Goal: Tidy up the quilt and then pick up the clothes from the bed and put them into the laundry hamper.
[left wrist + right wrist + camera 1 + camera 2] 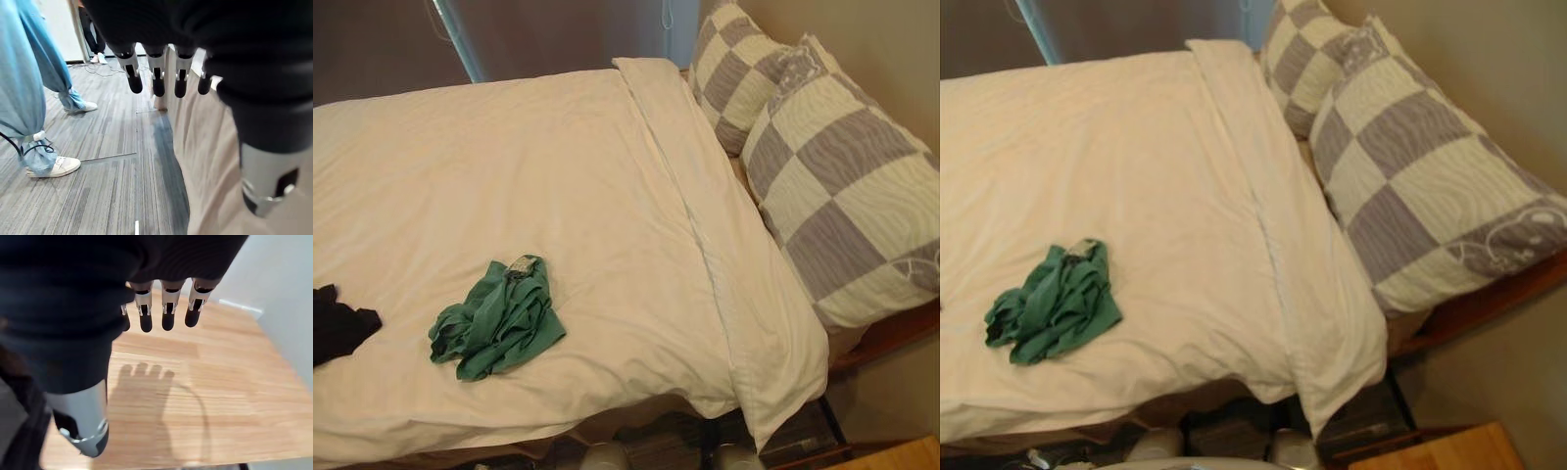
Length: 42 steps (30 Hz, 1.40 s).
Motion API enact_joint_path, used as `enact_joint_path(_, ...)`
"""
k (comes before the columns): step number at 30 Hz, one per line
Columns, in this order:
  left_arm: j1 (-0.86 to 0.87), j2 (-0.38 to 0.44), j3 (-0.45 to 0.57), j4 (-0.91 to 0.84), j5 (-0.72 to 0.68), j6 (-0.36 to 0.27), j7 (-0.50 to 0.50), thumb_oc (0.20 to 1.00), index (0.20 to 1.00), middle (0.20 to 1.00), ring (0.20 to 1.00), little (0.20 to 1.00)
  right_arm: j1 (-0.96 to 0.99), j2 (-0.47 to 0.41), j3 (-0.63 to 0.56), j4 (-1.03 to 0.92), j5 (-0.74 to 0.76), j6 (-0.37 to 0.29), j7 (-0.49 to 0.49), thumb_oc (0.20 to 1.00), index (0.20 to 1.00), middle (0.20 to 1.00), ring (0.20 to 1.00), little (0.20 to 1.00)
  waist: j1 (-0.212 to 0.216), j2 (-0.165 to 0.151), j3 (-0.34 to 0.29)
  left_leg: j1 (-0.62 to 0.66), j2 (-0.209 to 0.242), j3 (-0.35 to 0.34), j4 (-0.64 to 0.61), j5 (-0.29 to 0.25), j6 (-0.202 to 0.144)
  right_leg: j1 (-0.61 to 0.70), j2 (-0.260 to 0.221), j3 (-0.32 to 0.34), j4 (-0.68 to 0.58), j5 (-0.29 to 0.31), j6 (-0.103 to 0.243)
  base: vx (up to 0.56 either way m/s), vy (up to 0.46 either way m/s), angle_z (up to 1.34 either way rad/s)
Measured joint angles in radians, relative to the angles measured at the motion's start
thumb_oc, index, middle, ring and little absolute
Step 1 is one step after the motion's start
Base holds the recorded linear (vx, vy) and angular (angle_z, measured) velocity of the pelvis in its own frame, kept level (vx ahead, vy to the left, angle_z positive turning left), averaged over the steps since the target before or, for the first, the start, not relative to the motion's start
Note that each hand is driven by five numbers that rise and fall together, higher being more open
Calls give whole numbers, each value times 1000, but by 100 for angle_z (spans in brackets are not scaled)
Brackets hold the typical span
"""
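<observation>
A big white quilt (pixel 509 196) lies flat over the bed and fills most of the frame. Two checked pillows (pixel 842 186) sit at the upper right, touching the quilt's folded edge. A crumpled green cloth (pixel 496 318) lies on the quilt at the lower left. A black cloth (pixel 337 323) lies at the far left edge, near the green one but apart.

The left hand (pixel 156 73) hangs over grey floor (pixel 98 161) beside the bed, fingers straight, holding nothing. A person's legs (pixel 34 98) stand nearby. The right hand (pixel 166 308) hangs over a wooden top (pixel 205 391), fingers straight and empty.
</observation>
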Motion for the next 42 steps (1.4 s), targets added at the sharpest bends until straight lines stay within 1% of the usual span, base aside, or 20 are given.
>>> enact_joint_path(6,25,-24,31,-3,-39,-29,25,1000,1000,1000,1000,1000,-21,-23,-31,-24,-10,-33,-1,1000,1000,1000,1000,1000,3,37,4,79,20,-41,-86,-52,18,-83,-48,183,9,7,16,-97,565,-32)
enact_joint_path(7,14,-8,15,-13,-37,-34,21,1000,1000,1000,1000,1000,-21,4,-32,-24,-13,-42,-11,1000,1000,1000,1000,1000,9,-17,23,59,-84,4,-33,-86,27,-92,-142,219,10,32,-26,-172,670,-12)
enact_joint_path(8,18,-5,-4,-7,-30,-39,14,1000,1000,1000,1000,1000,-12,18,-44,-23,-15,-41,-13,1000,1000,1000,1000,1000,10,-26,27,23,-119,23,9,-99,50,-85,-194,222,-6,35,-25,-140,486,-20)
enact_joint_path(9,20,-13,-3,-10,-22,-45,9,1000,1000,1000,1000,1000,-8,27,-44,-20,-14,-41,-12,1000,1000,1000,1000,1000,19,-24,30,28,-122,50,14,-96,50,-95,-202,237,27,25,16,-171,556,-12)
enact_joint_path(10,15,-6,-32,-18,-20,-48,6,1000,1000,1000,1000,1000,7,46,-54,-15,-10,-40,-13,1000,1000,1000,1000,1000,29,-10,24,5,-122,70,54,-115,88,-117,-183,206,124,-4,36,-195,499,-13)
enact_joint_path(11,15,17,-42,-23,-23,-43,4,1000,1000,1000,1000,1000,36,79,-79,-13,-10,-38,-13,1000,1000,1000,1000,1000,37,-27,26,-11,-148,95,93,-127,119,-103,-227,127,134,79,-42,-181,424,-23)
enact_joint_path(12,24,37,-36,-31,-26,-40,3,1000,1000,1000,1000,1000,55,101,-75,-6,-12,-35,-7,1000,1000,1000,1000,1000,61,-66,22,1,-175,145,96,-125,81,-99,-247,65,120,75,-21,-146,334,-86)
enact_joint_path(13,45,52,4,-45,-31,-26,-3,1000,1000,1000,1000,1000,29,122,-61,15,-35,-34,4,1000,1000,1000,1000,1000,93,-70,33,-11,-162,211,135,-151,107,-105,-273,-13,78,135,-41,-71,416,-126)
enact_joint_path(15,76,59,42,-38,-28,9,-20,1000,1000,1000,1000,1000,30,139,-67,12,-41,-48,15,1000,1000,1000,1000,1000,84,-45,33,-12,-137,234,148,-171,120,-90,-231,-33,87,162,-7,-40,365,-77)
enact_joint_path(16,76,54,37,-25,-20,21,-36,1000,1000,1000,1000,1000,30,136,-66,25,-40,-67,29,1000,1000,1000,1000,1000,82,1,25,-5,-98,210,118,-160,127,-110,-142,41,213,18,89,-22,175,-6)
enact_joint_path(17,79,50,28,-18,-18,25,-42,1000,1000,1000,1000,1000,36,136,-66,29,-40,-69,30,1000,1000,1000,1000,1000,71,11,6,-5,-95,192,77,-151,130,-123,-98,70,269,-22,108,-25,203,22)
enact_joint_path(19,74,48,12,-10,-18,40,-60,1000,1000,1000,1000,1000,42,116,-66,22,-31,-75,18,1000,1000,1000,1000,1000,22,15,-14,3,-110,116,-46,-40,112,-73,12,131,217,-144,122,-40,160,73)
enact_joint_path(20,64,30,6,1,-20,48,-68,1000,1000,1000,1000,1000,41,96,-65,23,-32,-76,-4,1000,1000,1000,1000,1000,-25,24,-24,13,-110,65,-128,16,98,-2,61,183,96,-136,73,-49,30,83)
enact_joint_path(22,65,18,-19,-18,-20,45,-69,1000,1000,1000,1000,1000,41,74,-57,22,-33,-72,-15,1000,1000,1000,1000,1000,-17,24,-33,35,-113,58,-197,85,88,20,65,183,45,-77,73,-44,-41,45)
enact_joint_path(29,45,-6,-70,-58,28,17,-29,1000,1000,1000,1000,1000,5,70,21,-17,-44,-59,-11,1000,1000,1000,1000,1000,-10,25,-71,-14,-82,9,-172,98,71,32,97,121,40,-95,25,-38,-48,32)
enact_joint_path(32,-20,-5,-74,-56,31,22,-23,1000,1000,1000,1000,1000,17,68,6,-24,-15,-48,-20,1000,1000,1000,1000,1000,-19,33,-70,-84,-105,58,-103,159,20,49,63,10,53,-105,19,-60,195,117)
enact_joint_path(34,-34,-1,-64,-47,26,14,-24,1000,1000,1000,1000,1000,12,58,-18,-15,33,-31,-36,1000,1000,1000,1000,1000,-12,15,-57,-99,-128,80,-110,219,18,51,16,-27,62,-120,2,61,367,76)
enact_joint_path(37,37,6,42,6,14,-24,-27,1000,1000,1000,1000,1000,-25,45,-23,-26,37,-55,-39,1000,1000,1000,1000,1000,3,-7,-58,-88,-70,18,-47,102,-7,67,-14,1,7,-81,0,74,476,-30)
enact_joint_path(38,78,2,54,10,2,-42,-31,1000,1000,1000,1000,1000,-16,31,-27,-26,36,-57,-34,1000,1000,1000,1000,1000,6,-7,-52,-77,-8,3,-26,77,-14,72,-27,20,3,-79,6,40,436,-17)
enact_joint_path(42,161,-10,48,7,3,-75,-32,1000,1000,1000,1000,1000,-3,5,-29,-25,11,-60,-33,1000,1000,1000,1000,1000,16,-1,-50,29,64,-71,-118,68,-26,38,-51,120,23,-71,58,-15,633,-45)
